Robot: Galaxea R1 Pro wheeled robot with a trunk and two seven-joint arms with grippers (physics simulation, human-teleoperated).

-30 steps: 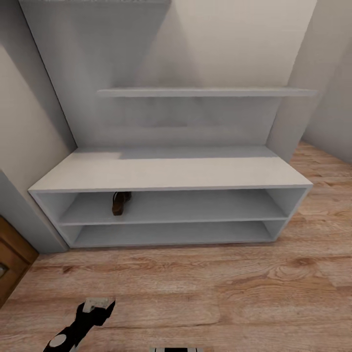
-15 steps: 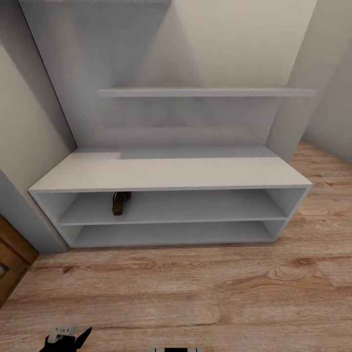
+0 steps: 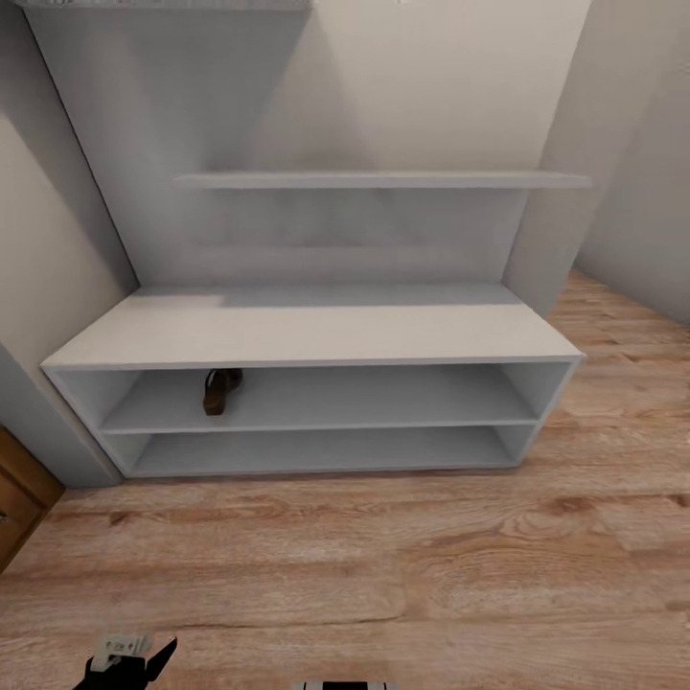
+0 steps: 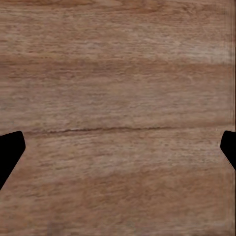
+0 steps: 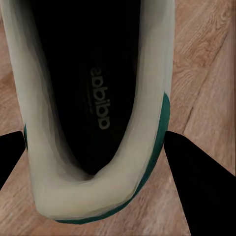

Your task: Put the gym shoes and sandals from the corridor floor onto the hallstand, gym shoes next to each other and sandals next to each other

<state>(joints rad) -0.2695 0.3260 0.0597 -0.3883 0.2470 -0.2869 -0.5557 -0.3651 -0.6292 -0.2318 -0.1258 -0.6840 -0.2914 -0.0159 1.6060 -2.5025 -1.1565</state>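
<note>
- Far left, low down, the left gripper hangs over the corridor floor. Its wrist camera shows the two fingers spread wide apart with nothing but bare planks between them, so it is open and empty.
- Next along, the hallstand stands against the wall. One sandal sits on the upper of its two low open shelves, toward the left end, so that part looks done.
- The bench top, the rest of that shelf, the bottom shelf and the wall shelf above look bare from here. I'd judge the job roughly a quarter through: the other sandal and both sneakers have yet to reach the rack.
- On the right-hand side, the right gripper has a gym shoe between its fingers, heel end nearest, white upper and teal sole, with floor planks behind it. The fingers sit one to each side of the heel; whether they are pinching it or only straddling it I cannot tell.
- I cannot place that shoe relative to the rack from where I stand.
</note>
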